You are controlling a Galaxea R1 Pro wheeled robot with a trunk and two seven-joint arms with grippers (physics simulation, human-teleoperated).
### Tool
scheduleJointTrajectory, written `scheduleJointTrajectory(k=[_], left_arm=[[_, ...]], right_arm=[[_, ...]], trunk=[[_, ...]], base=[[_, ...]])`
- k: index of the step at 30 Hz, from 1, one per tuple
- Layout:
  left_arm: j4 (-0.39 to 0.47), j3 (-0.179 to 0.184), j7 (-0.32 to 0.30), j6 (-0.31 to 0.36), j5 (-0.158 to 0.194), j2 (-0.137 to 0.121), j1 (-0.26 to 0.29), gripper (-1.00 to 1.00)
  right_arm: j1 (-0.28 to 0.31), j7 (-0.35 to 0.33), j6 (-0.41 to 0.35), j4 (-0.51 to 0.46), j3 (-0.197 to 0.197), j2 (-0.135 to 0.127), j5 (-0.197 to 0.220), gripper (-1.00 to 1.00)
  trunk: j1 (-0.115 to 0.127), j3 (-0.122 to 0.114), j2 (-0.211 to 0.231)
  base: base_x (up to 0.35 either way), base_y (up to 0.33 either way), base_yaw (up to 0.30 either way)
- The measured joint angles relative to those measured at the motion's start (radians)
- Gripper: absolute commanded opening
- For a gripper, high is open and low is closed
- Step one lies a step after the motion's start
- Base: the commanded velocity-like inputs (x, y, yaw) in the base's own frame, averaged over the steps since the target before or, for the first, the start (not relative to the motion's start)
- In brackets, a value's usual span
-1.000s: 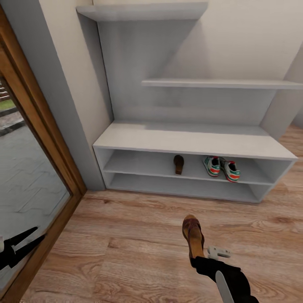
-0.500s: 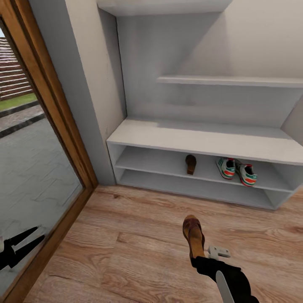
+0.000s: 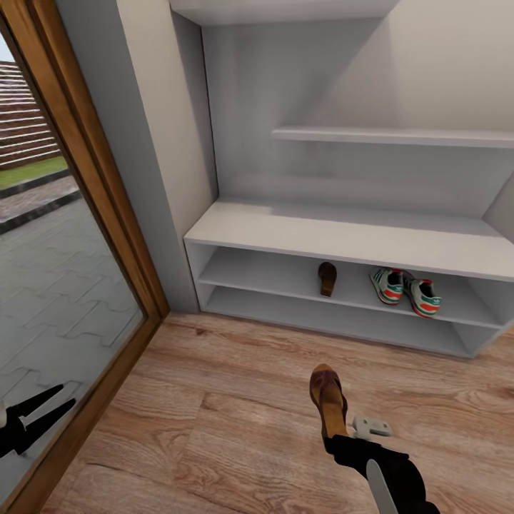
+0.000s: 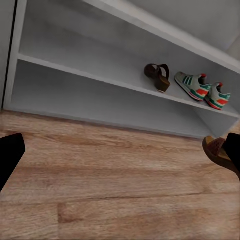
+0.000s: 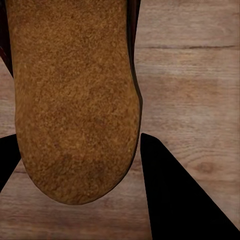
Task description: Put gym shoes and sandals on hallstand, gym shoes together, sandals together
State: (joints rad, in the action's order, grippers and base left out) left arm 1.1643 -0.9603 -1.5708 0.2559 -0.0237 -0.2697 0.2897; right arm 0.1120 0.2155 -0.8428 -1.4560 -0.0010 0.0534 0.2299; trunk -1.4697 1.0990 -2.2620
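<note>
Sandal (image 3: 328,398) number two, brown and held heel-first, is pinched by the right gripper (image 3: 335,437) above the corridor floor (image 3: 235,421); its tan footbed (image 5: 75,100) is seen between the black fingers (image 5: 175,195) in the right wrist view. The other sandal (image 3: 327,278) is set on the middle shelf of the hallstand (image 3: 343,239), with the two gym shoes (image 3: 405,289) placed side by side just to its right. The left gripper (image 3: 39,410) is held low beside a wood-framed glass door (image 3: 107,214), its fingers spread and empty.
</note>
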Motion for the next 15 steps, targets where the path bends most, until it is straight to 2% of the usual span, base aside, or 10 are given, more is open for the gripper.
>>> scheduleJointTrajectory(k=[3,9,15], left_arm=[[0.000,0.000,0.000,0.000,0.000,0.000,0.000,1.00],[0.000,0.001,0.000,0.000,-0.001,0.000,0.000,1.00],[0.001,0.011,0.000,0.000,-0.001,0.000,-0.001,1.00]], right_arm=[[0.000,0.001,0.000,0.000,0.002,0.000,0.000,-1.00],[0.000,0.002,0.000,0.000,0.002,0.002,0.000,-1.00],[0.000,0.001,0.000,0.000,0.002,-0.001,0.000,-1.00]], trunk=[[0.000,0.001,0.000],[0.000,0.007,0.000],[0.000,0.011,0.000]], base=[[0.073,0.034,0.123],[0.192,0.093,0.199],[0.027,0.011,0.083]])
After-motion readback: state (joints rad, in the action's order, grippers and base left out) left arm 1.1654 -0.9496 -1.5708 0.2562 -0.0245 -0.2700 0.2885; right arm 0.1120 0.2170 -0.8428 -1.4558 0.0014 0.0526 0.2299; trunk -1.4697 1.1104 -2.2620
